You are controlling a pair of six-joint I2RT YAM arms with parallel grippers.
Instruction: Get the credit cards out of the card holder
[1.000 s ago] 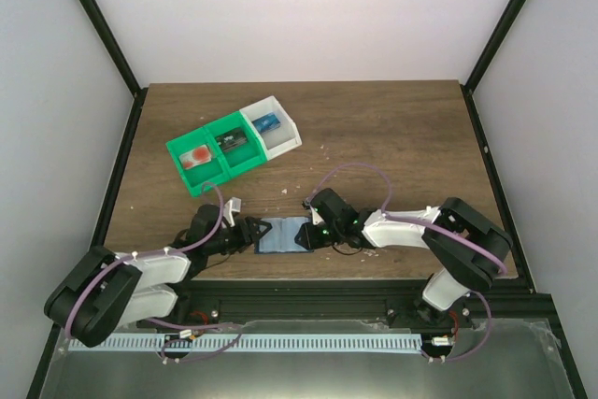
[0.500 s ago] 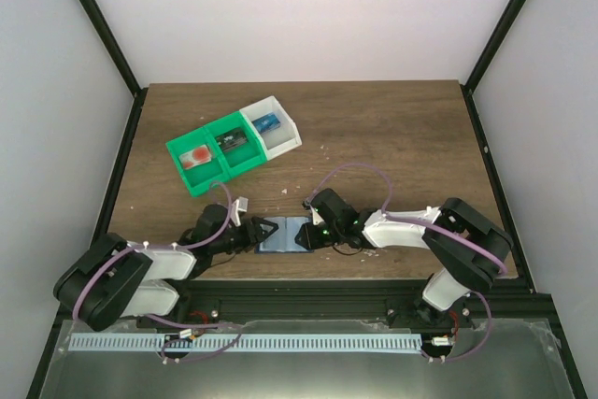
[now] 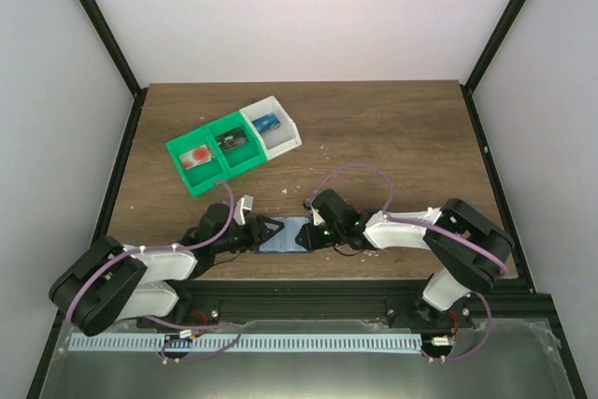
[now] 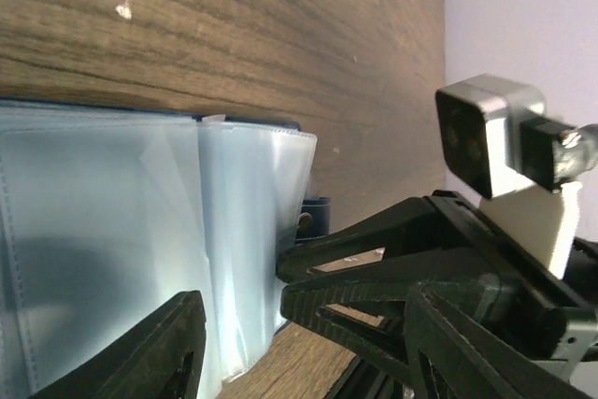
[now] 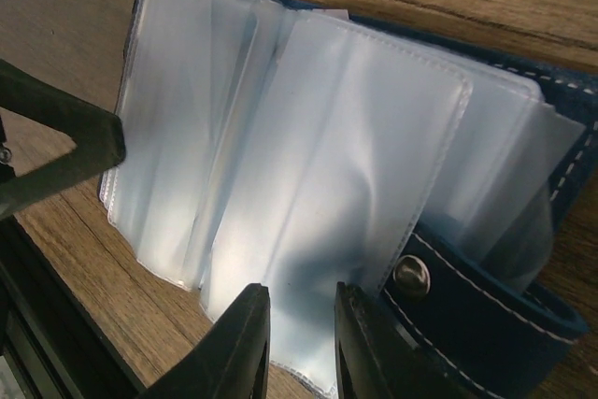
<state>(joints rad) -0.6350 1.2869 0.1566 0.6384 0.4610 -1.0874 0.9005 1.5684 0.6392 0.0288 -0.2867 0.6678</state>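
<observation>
The card holder [image 3: 285, 234] lies open near the table's front edge, dark navy outside, with clear pale-blue sleeves [image 5: 308, 165] fanned on top. Its snap tab [image 5: 486, 315] points toward the right arm. I cannot make out any credit cards inside the sleeves. My left gripper [image 3: 265, 230] is open at the holder's left end; in the left wrist view one finger [image 4: 173, 348] sits over the sleeves [image 4: 112, 231]. My right gripper [image 5: 301, 289] comes down from above, jaws only narrowly apart, both tips resting on the sleeves beside the tab, nothing between them. In the left wrist view the right gripper [image 4: 288, 282] shows at the holder's edge.
A green two-compartment tray [image 3: 213, 184] and a joined white tray [image 3: 283, 143] stand behind and left of the holder, each compartment with a small card-like item: red-and-white [image 3: 198, 156], dark [image 3: 229, 144], blue [image 3: 268, 122]. The table's front edge runs just below both grippers.
My left gripper has slid right a little at the holder's left end. The right gripper has stayed put.
</observation>
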